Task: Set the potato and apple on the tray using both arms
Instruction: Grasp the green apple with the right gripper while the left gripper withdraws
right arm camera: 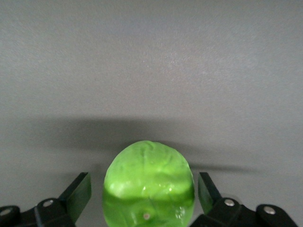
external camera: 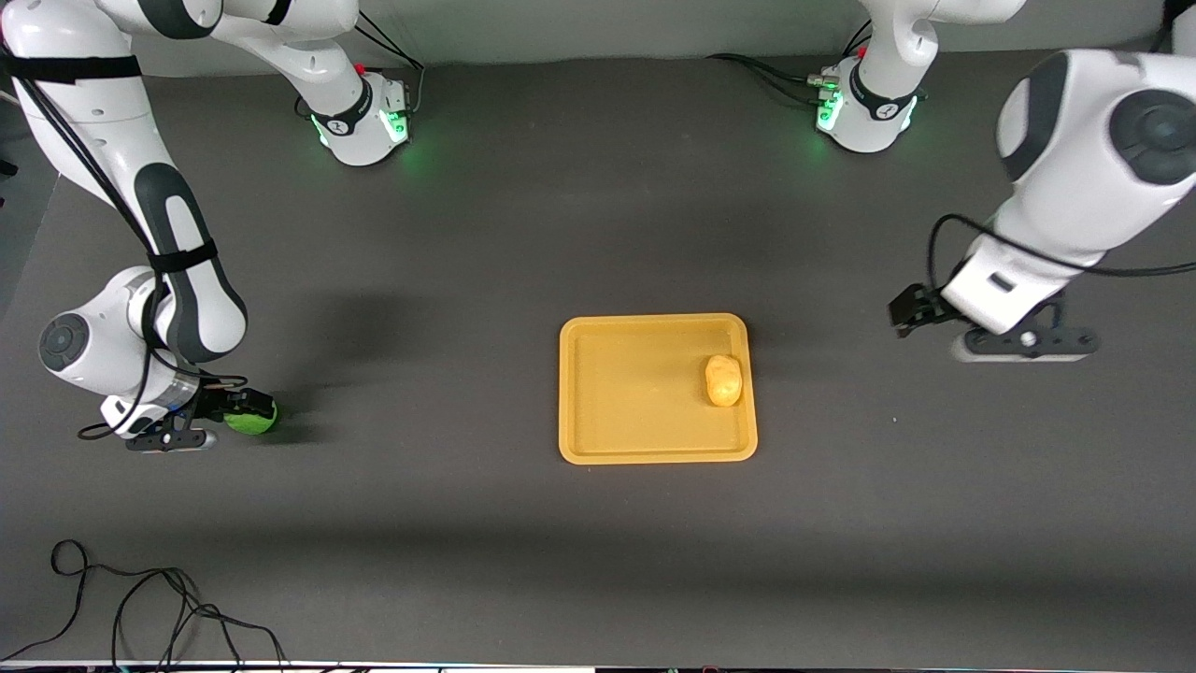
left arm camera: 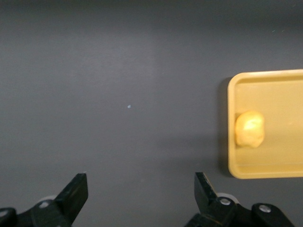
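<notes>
- dark grey table (external camera: pixel 598 523); tray (external camera: pixel 598 449) mid-table, potato (external camera: pixel 723 379) in it
- right gripper (external camera: pixel 245 404) at the right arm's end — fingers spread around apple (external camera: pixel 250 419), not closed
- left gripper (external camera: pixel 911 308) moves away from the tray, wide open, empty

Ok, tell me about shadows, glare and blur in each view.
Front view: even light, green glow at both arm bases, a soft shadow beside the apple at the right gripper. Left wrist view: the potato on the tray is glary and soft. Right wrist view: the apple is blurred between the fingers, a wide shadow band across the table.
</notes>
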